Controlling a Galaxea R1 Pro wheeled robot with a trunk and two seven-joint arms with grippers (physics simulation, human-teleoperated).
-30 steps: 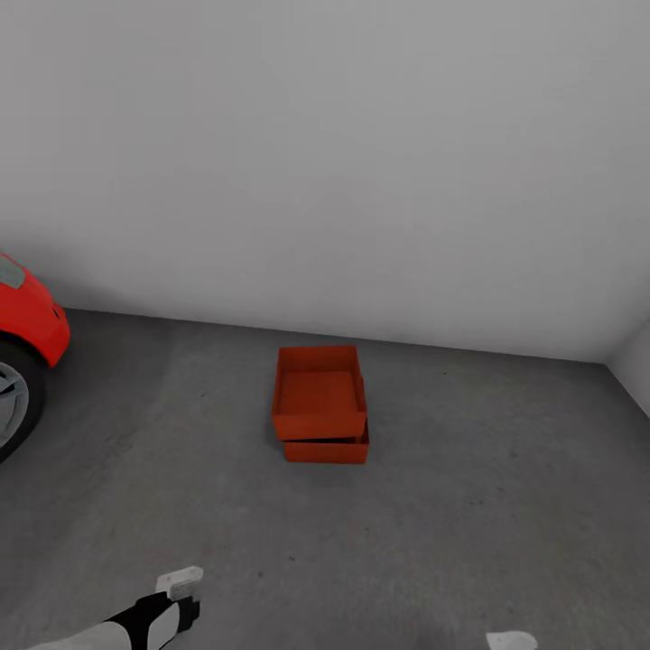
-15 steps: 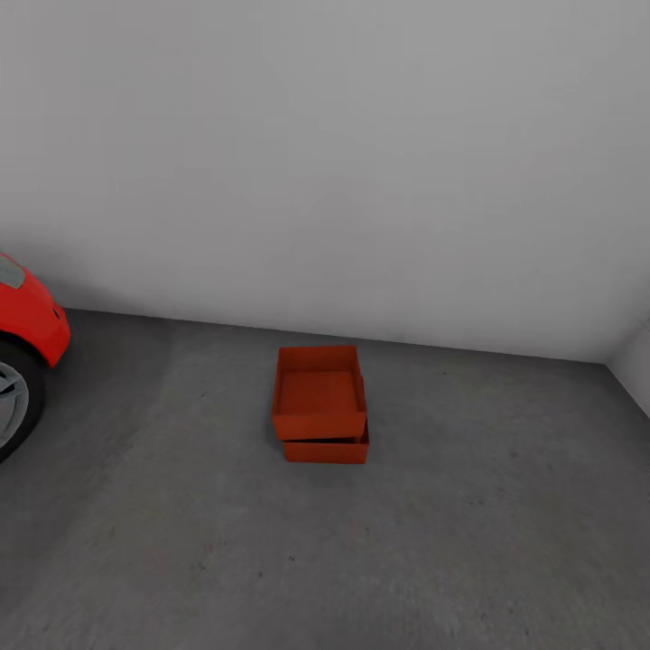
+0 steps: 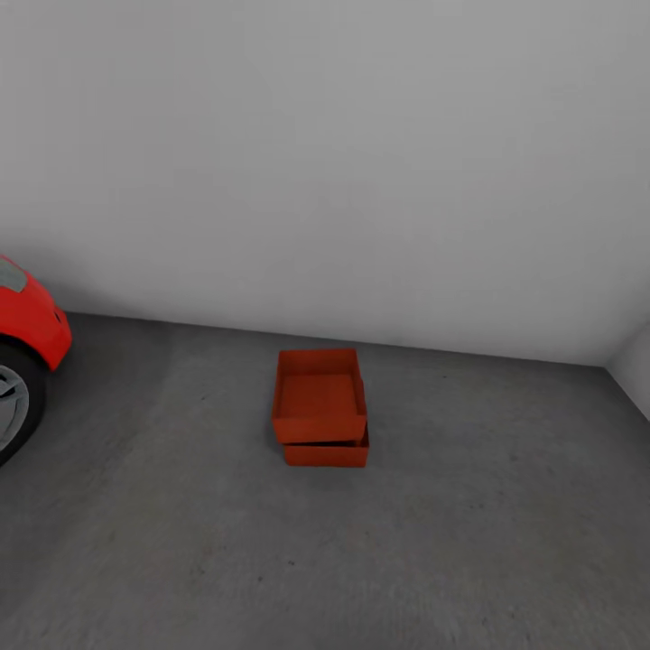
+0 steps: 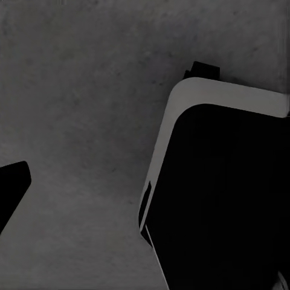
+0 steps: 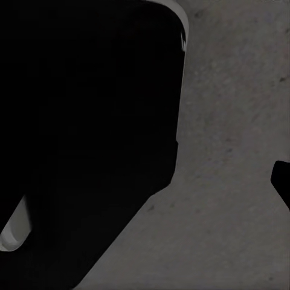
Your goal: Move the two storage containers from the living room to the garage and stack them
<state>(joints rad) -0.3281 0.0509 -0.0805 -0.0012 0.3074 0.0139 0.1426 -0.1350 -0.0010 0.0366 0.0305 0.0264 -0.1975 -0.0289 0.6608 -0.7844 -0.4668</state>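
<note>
The two storage containers stand stacked on the garage floor (image 3: 181, 542), near the white wall. The upper orange-red container (image 3: 319, 397) rests on the lower container (image 3: 327, 452), turned slightly so that the lower one's front right corner sticks out. Both look empty. In the left wrist view one dark fingertip (image 4: 12, 184) sits at the frame's edge over bare concrete. One dark fingertip (image 5: 282, 181) likewise sits at the edge of the right wrist view. Nothing is held by either gripper.
A red car (image 3: 32, 325) with its wheel (image 3: 9, 406) stands at the far left. A plain white wall (image 3: 325, 162) runs behind the stack, with a corner at the right (image 3: 632, 370). My own dark base (image 4: 223, 193) (image 5: 84, 121) sits close beside each gripper.
My arm ends, seen at the lower edge of the head view one second ago, have dropped out of it. The picture has shifted slightly; the stack has not moved.
</note>
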